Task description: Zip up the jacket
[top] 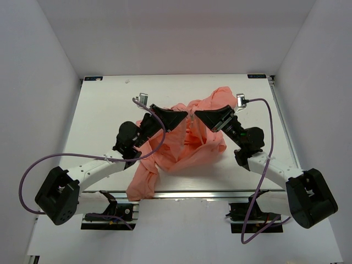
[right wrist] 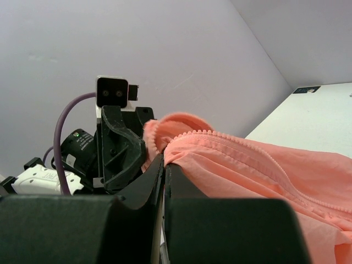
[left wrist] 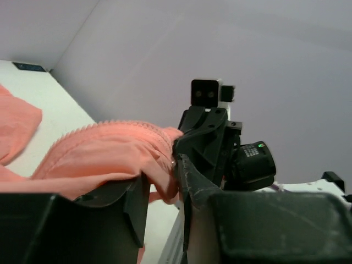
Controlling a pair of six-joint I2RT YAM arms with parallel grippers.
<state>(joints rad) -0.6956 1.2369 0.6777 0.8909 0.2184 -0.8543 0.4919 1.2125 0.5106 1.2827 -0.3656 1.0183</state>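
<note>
The salmon-pink jacket [top: 187,148] lies crumpled mid-table, one sleeve hanging over the near edge. My left gripper [top: 185,116] and right gripper [top: 197,115] meet tip to tip above it, the right one holding a raised fold. In the left wrist view my left gripper [left wrist: 164,187] is partly open around a thick fold of the jacket [left wrist: 104,151], with a small metal piece [left wrist: 174,163] at the fingertips. In the right wrist view my right gripper [right wrist: 164,165] is shut tight on the jacket's [right wrist: 247,165] edge, just beside its row of zipper teeth [right wrist: 258,151].
The white table [top: 104,115] is walled on three sides. Purple cables [top: 33,170] loop off both arms. The sleeve [top: 140,187] droops over the front rail. Each wrist view shows the other gripper's black fingers close ahead [left wrist: 206,140] [right wrist: 118,154].
</note>
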